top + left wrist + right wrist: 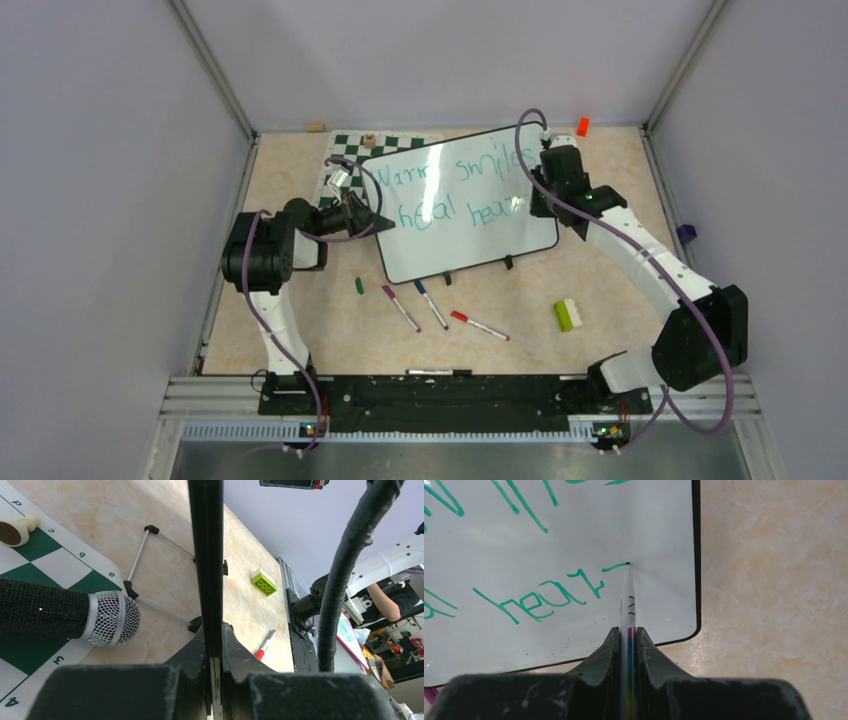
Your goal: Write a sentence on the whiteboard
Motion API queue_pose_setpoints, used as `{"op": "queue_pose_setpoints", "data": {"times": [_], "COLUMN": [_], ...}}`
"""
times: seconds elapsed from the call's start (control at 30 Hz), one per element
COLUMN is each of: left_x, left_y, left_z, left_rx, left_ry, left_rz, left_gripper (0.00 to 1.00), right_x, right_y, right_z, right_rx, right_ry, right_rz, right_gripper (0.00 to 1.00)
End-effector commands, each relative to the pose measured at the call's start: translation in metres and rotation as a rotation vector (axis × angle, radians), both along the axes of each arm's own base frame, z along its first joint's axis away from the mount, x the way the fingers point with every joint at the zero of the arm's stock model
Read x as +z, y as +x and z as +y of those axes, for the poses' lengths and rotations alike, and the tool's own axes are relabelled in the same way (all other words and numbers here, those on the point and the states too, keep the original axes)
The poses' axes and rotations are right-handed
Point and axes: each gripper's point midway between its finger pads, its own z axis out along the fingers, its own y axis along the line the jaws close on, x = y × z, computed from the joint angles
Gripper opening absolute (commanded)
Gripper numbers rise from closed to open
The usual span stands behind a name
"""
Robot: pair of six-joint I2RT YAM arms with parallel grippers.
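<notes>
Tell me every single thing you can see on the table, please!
whiteboard: one, white with a black rim, middle of the table
sentence: one, teal, two lines on the whiteboard, last word unfinished
writing marker: one, white, tip on the whiteboard
loose markers: four, purple, blue, red and black, in front of the whiteboard
cap: one, green, left of the loose markers
brick: one, green and white, near right
chess mat: one, green and white, behind the whiteboard
microphone: one, black and silver, on the chess mat
chess piece: one, cream, on the chess mat
table: one, tan
left gripper: one, black, shut on the whiteboard's edge
right gripper: one, black, shut on the writing marker
</notes>
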Motion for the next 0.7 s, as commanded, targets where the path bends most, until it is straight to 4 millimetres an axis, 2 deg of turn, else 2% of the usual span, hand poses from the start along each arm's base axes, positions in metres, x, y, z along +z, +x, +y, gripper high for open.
{"op": "queue_pose_setpoints", "data": {"times": [0.0,0.2,0.33,0.5,0.67], "left_x": [0.013,0.013,0.013,0.014,0.013], "left_y": [0.01,0.01,0.01,0.01,0.01], "left_z": [0.004,0.004,0.004,0.004,0.004], "left_rx": [0.034,0.034,0.033,0.034,0.033], "left_ry": [0.011,0.012,0.011,0.011,0.012], "left_rz": [-0.179,-0.179,-0.179,-0.182,-0.181], "left_gripper": [0.0,0.0,0.0,0.0,0.0], "right_x": [0.039,0.061,0.064,0.046,0.028], "right_y": [0.009,0.01,0.015,0.023,0.018], "right_z": [0.0,0.013,0.012,0.011,0.012], "right_rx": [-0.005,0.059,0.049,0.035,0.04], "right_ry": [0.049,0.105,0.092,0.064,0.059], "right_rz": [-0.103,-0.145,-0.153,-0.118,-0.074], "right_gripper": [0.0,0.0,0.0,0.0,0.0]}}
